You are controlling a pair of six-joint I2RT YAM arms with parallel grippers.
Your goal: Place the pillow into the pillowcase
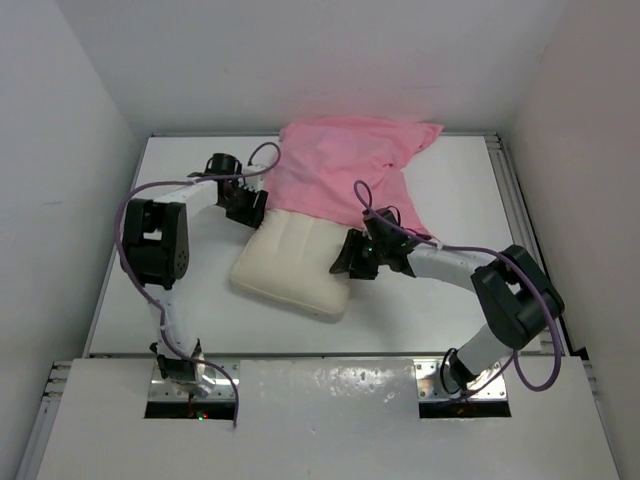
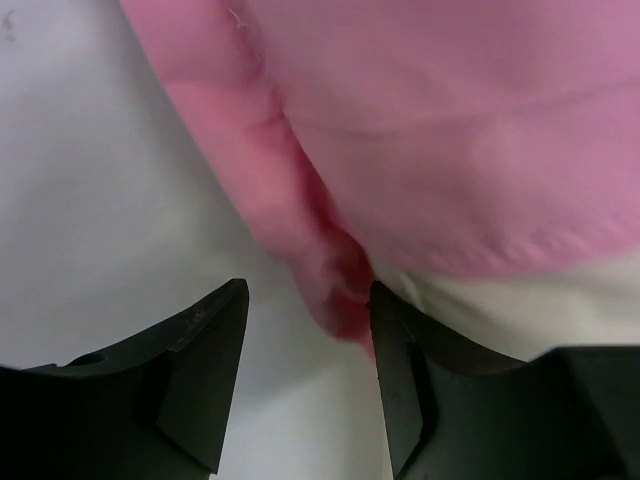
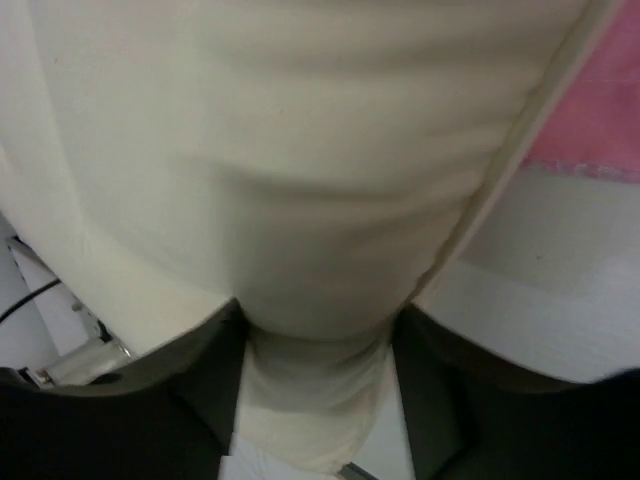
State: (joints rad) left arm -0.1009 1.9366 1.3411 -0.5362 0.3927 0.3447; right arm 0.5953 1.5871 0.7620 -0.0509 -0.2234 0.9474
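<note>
The pink pillowcase (image 1: 345, 165) lies crumpled at the back middle of the table. The cream pillow (image 1: 290, 262) lies quilt-lined face up, its far end tucked under the pillowcase's near edge. My left gripper (image 1: 246, 207) is at the pillowcase's near left corner. In the left wrist view it (image 2: 308, 290) is open, with a fold of the pillowcase (image 2: 450, 130) between the jaws against the right finger and the pillow (image 2: 540, 300) beside it. My right gripper (image 1: 358, 256) is at the pillow's right edge. In the right wrist view it (image 3: 318, 320) pinches the pillow (image 3: 280, 150).
The white table (image 1: 450, 300) is boxed in by white walls at the left, back and right. Purple cables (image 1: 130, 215) loop off both arms. A raised rail (image 1: 505, 190) runs along the table's right side. The pillowcase (image 3: 595, 120) shows at the right wrist view's upper right.
</note>
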